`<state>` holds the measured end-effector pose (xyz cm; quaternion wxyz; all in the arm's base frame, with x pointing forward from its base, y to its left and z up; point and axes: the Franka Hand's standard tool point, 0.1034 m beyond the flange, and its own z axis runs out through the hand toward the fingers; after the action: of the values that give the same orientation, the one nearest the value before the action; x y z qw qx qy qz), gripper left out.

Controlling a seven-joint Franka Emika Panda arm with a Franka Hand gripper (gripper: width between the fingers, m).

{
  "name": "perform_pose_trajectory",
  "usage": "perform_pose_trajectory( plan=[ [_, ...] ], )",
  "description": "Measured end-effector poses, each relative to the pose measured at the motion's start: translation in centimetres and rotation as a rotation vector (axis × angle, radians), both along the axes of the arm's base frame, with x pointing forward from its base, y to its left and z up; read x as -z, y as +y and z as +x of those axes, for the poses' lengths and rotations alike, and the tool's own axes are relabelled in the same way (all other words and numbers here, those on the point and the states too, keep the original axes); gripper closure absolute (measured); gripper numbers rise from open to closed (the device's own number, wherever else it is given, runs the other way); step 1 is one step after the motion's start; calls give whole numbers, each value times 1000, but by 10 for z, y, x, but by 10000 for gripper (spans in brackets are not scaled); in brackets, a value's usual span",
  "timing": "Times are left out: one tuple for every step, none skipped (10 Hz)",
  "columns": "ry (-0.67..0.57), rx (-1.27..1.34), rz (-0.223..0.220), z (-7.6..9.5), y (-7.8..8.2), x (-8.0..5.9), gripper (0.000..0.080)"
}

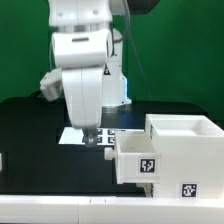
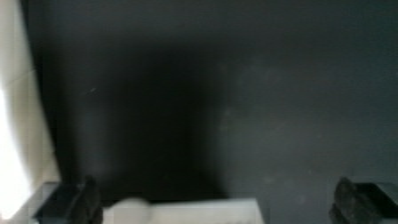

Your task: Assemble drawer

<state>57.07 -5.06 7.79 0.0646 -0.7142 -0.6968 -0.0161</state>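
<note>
The white drawer casing point(image 1: 187, 143) stands on the black table at the exterior view's right, open at the top. A smaller white tray point(image 1: 132, 158) juts out of its side toward the exterior view's left and bears a black-and-white tag. My gripper point(image 1: 97, 141) points down just left of the tray's end, low over the table. In the wrist view the gripper point(image 2: 217, 202) is open, with its fingers point(image 2: 71, 200) wide apart. A blurred white part point(image 2: 178, 212) lies between them, nearer one finger; I cannot tell what it is.
The marker board point(image 1: 82, 134) lies flat behind the gripper. A white strip point(image 2: 15, 110) runs along one edge of the wrist view. A small white piece point(image 1: 2, 160) shows at the exterior view's left edge. A white ledge point(image 1: 60, 208) runs along the table's front.
</note>
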Motion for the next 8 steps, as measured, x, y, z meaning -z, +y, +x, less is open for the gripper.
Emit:
perform_pose_trajectory(
  plan=[
    [4, 0, 3, -2, 1, 5, 150],
    [4, 1, 5, -5, 4, 9, 150],
    [6, 1, 7, -5, 9, 9, 150],
    [3, 19, 8, -4, 19, 8, 150],
    [-6, 31, 11, -2, 32, 6, 150],
    [-10, 35, 14, -2, 43, 5, 150],
    [-19, 53, 18, -2, 55, 6, 150],
    [-29, 44, 23, -5, 63, 8, 150]
  ],
)
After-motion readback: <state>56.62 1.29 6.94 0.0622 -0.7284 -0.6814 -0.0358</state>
